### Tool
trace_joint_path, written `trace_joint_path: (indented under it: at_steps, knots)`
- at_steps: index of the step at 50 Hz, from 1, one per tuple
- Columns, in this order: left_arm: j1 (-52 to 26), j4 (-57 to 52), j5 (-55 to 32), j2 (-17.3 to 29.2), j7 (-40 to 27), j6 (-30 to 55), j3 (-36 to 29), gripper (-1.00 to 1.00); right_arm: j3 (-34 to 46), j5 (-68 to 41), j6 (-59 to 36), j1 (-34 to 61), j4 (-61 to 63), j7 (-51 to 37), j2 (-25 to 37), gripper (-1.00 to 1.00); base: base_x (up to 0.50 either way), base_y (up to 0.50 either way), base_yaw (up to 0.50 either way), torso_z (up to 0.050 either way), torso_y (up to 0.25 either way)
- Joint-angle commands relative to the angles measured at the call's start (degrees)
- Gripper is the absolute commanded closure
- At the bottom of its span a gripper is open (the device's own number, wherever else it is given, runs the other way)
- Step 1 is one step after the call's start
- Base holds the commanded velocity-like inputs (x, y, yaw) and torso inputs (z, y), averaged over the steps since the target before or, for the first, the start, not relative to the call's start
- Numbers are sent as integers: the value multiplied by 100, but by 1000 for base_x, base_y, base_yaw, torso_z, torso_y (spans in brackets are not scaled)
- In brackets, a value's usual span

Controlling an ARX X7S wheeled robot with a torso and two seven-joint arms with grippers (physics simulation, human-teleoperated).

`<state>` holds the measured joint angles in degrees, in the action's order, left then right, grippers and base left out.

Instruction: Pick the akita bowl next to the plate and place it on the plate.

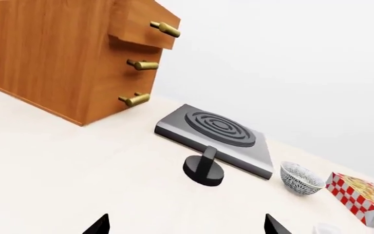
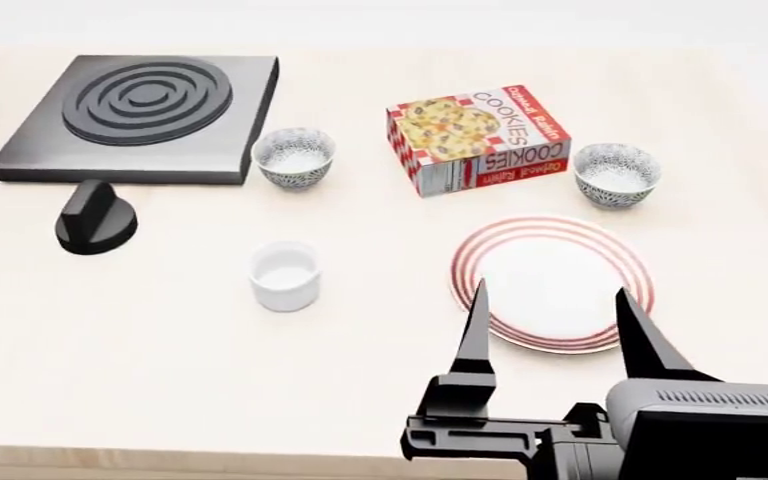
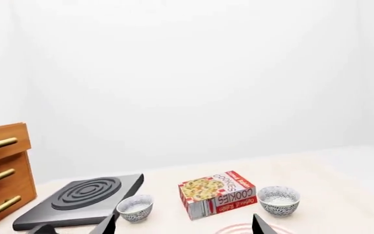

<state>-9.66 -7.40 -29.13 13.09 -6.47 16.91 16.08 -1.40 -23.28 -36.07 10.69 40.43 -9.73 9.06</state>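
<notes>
My right tool point(image 2: 551, 315) hangs wide open short of the plate point(image 2: 491, 235), holding nothing. The akita bowl point(image 2: 615, 173) stands just beyond it, beside the cookie box point(image 2: 480, 137). Its twin point(image 2: 293, 157) near the hob risks a wrong pick; my left tool seems open

On the tabletop point(image 2: 157, 330) ahead of me: a dark hotplate point(image 2: 144, 115) with concentric rings at far left, and a black knob point(image 2: 95, 222) just in front of it. A plain white cup point(image 2: 285, 275) stands near the centre. A second speckled bowl point(image 2: 293, 157) sits just beside the hotplate's right edge. A red-checked cookie box point(image 2: 478, 137) lies right of it. A wooden drawer unit point(image 1: 76, 53) with brass handles, top drawer apparently ajar, stands far left.
</notes>
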Motion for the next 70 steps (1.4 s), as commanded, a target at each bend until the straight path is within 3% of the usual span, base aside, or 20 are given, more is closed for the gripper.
trace_joint_path:
  at_steps: [1, 53, 70]
  knots:
    - [4, -10, -26, 18, -45, 5, -12, -100, 22, -42, 54, -26, -17, -33, 65, -100, 0, -250, 0, 0, 0]
    - [15, 51, -85, 84, -128, -100, -111, -100, 180, -89, 306, -53, -173, -198, 256, -100, 0, -251, 0, 0, 0]
    - [44, 42, -85, 115, -136, -147, -156, -100, 466, 21, 203, -3, -240, -226, 384, -100, 154, 0, 0, 0, 0]
